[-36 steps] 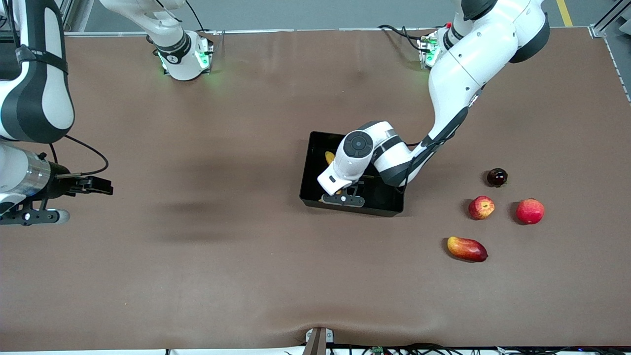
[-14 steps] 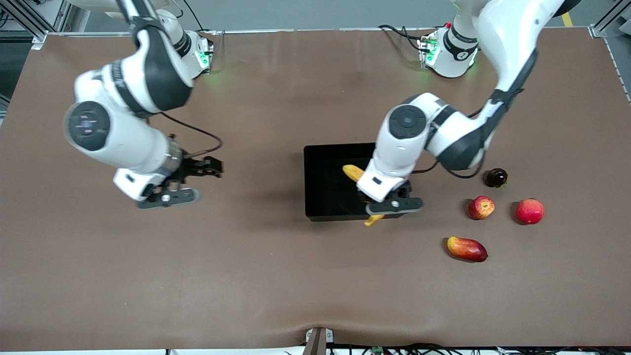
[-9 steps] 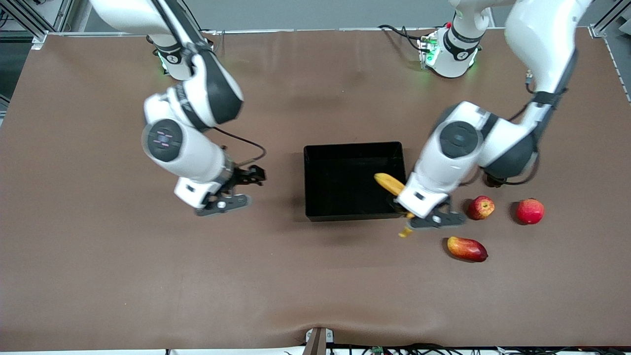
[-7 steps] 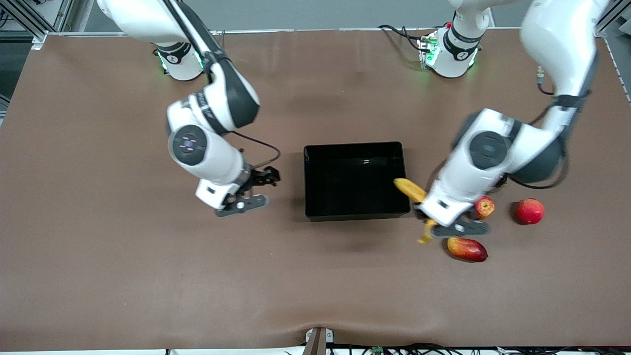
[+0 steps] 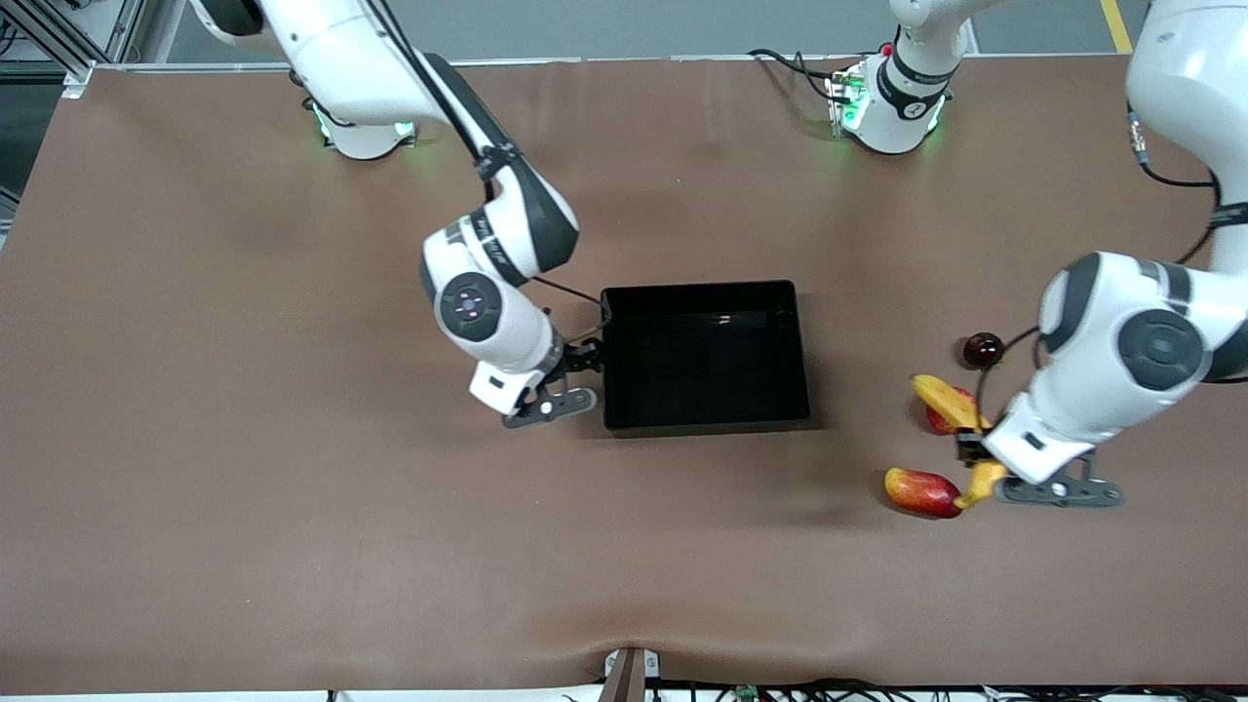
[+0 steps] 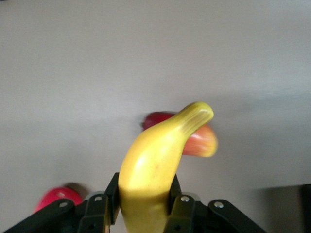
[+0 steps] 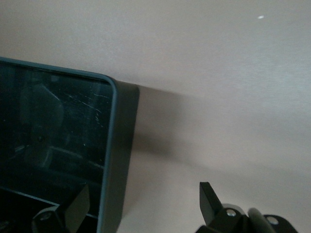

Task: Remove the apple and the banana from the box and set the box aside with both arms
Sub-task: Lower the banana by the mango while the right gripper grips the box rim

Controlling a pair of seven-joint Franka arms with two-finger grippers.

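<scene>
The black box (image 5: 702, 291) stands open-topped mid-table with nothing inside. My right gripper (image 5: 583, 363) is open at the box's wall toward the right arm's end. In the right wrist view one finger (image 7: 77, 206) is inside the box rim (image 7: 109, 145) and the other finger (image 7: 211, 199) is outside it. My left gripper (image 5: 972, 450) is shut on the yellow banana (image 5: 938, 396), held in the air over the loose fruit at the left arm's end. The banana (image 6: 160, 165) curves out between the left gripper's (image 6: 145, 204) pads. It partly hides a red apple (image 5: 937, 422).
An oblong red-and-yellow fruit (image 5: 916, 491) lies under the banana's lower tip, nearer the front camera than the apple. A dark round fruit (image 5: 983, 349) lies farther from the camera. The left wrist view shows a blurred red-orange fruit (image 6: 201, 141) and a red one (image 6: 53, 198).
The left arm lifted the banana out of the box and carried it over the loose fruit. The right arm swung in from its end of the table to the box's wall.
</scene>
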